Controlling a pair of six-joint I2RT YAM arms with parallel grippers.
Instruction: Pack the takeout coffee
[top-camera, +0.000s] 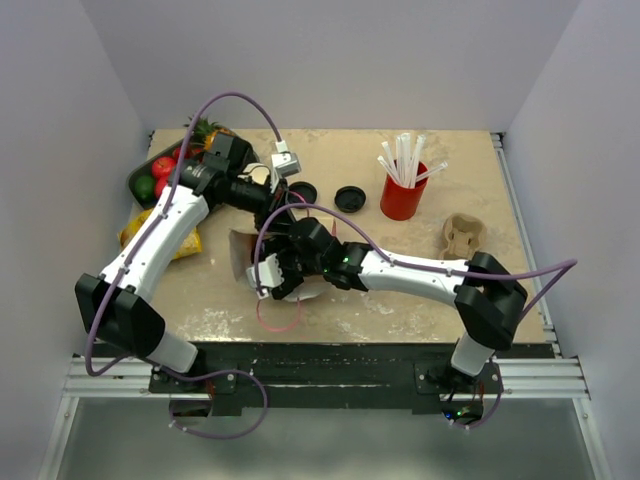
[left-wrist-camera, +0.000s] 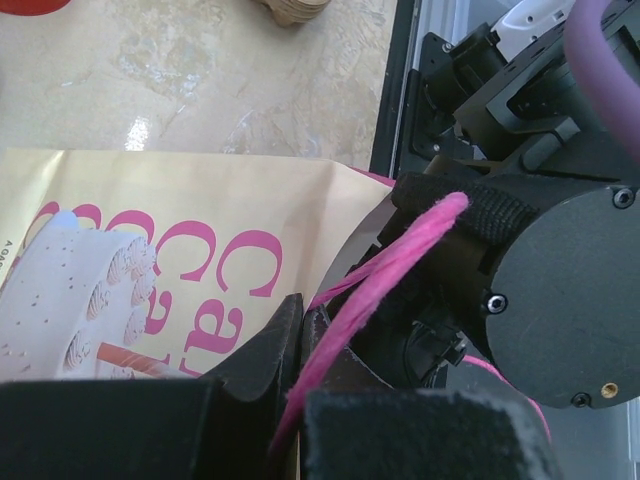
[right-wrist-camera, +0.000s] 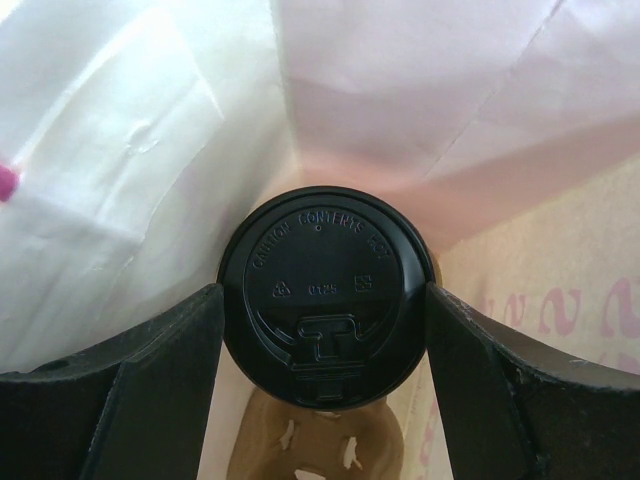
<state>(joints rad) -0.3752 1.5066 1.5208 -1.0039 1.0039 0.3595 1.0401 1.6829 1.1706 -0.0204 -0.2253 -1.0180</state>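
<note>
Nearly done: my right gripper (right-wrist-camera: 322, 330) is clasping the cup (right-wrist-camera: 325, 270) inside the bag (right-wrist-camera: 150, 150), my left gripper (left-wrist-camera: 300, 330) pinching its handle (left-wrist-camera: 400, 260); release pending

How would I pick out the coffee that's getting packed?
Find the paper bag with pink lettering mid-table, where both arms meet. Inside it, between the right arm's fingers, sits the takeout coffee, black-lidded and seen from above. Unlike the two loose lids beside the red cup of straws, it is in the bag.
</note>
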